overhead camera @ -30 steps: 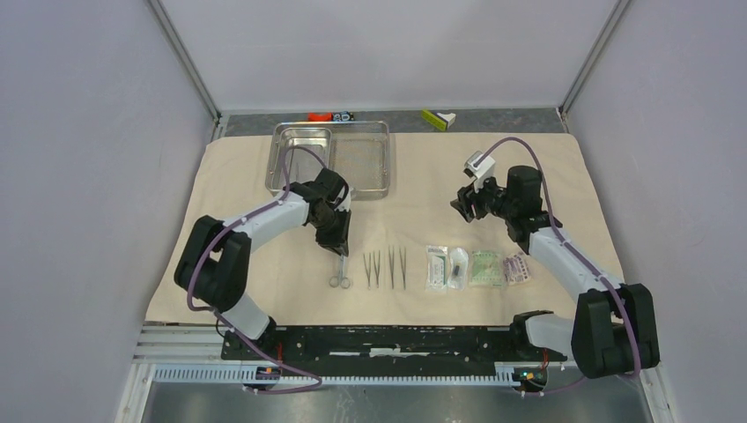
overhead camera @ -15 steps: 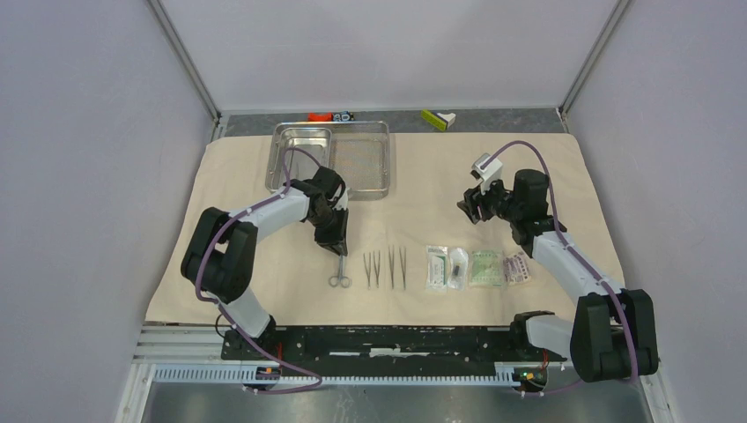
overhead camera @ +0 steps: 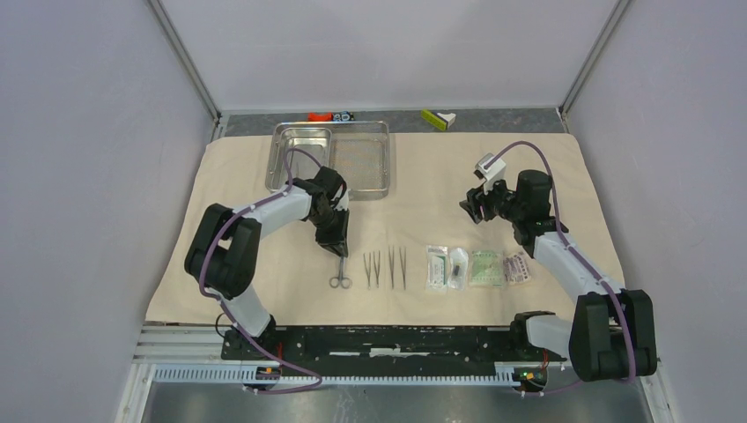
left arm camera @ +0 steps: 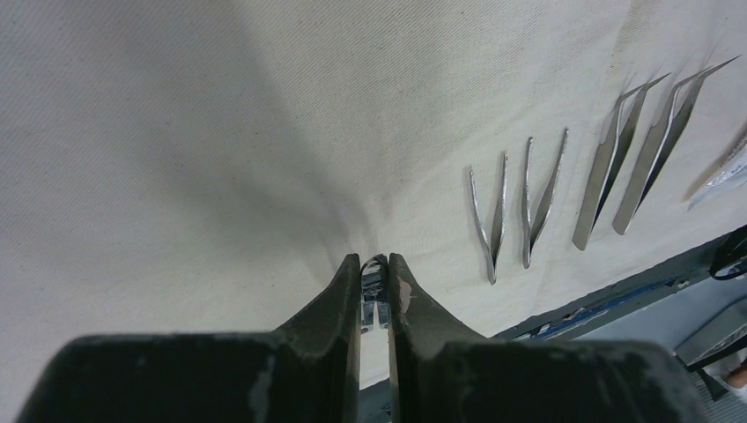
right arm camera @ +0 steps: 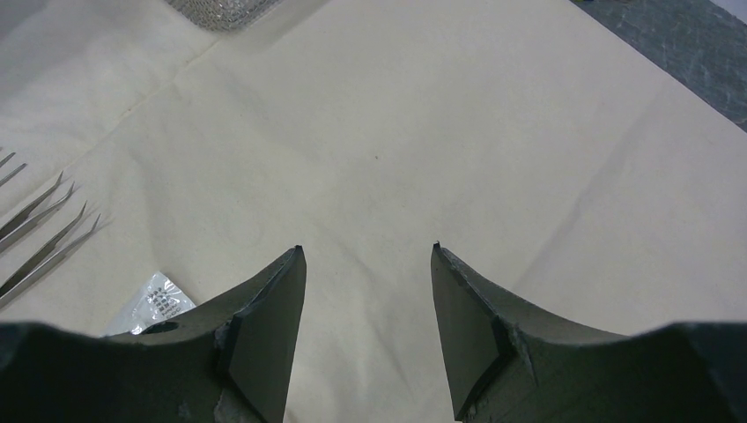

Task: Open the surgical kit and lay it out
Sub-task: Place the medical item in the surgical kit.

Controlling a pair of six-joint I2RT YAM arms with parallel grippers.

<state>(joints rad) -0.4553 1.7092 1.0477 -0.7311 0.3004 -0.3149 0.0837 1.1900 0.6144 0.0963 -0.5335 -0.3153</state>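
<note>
The beige cloth wrap (overhead camera: pixel 238 238) lies spread flat over the table. At its back stands the steel tray (overhead camera: pixel 377 181) with a smaller inner tray (overhead camera: pixel 299 157). My left gripper (overhead camera: pixel 338 251) (left arm camera: pixel 374 260) is shut on the blade end of the scissors (overhead camera: pixel 340 278) (left arm camera: pixel 376 286), whose ring handles rest on the cloth toward me. To their right lie the tweezers (overhead camera: pixel 372 269) (left arm camera: pixel 491 220) and forceps (overhead camera: pixel 396 266) (left arm camera: pixel 617 159) in a row, then several sealed packets (overhead camera: pixel 457 267) (right arm camera: pixel 159 302). My right gripper (overhead camera: pixel 467 209) (right arm camera: pixel 366 248) hangs open over bare cloth, holding nothing.
On the grey strip behind the cloth are a yellow-green and white object (overhead camera: pixel 438 117) and small orange and black pieces (overhead camera: pixel 328 115). The black base rail (overhead camera: pixel 379 339) runs along the near edge. Grey walls close in both sides.
My right gripper has drifted slightly right, still open. My left arm's elbow has shifted toward the back while its gripper stays shut on the scissors in the same spot.
</note>
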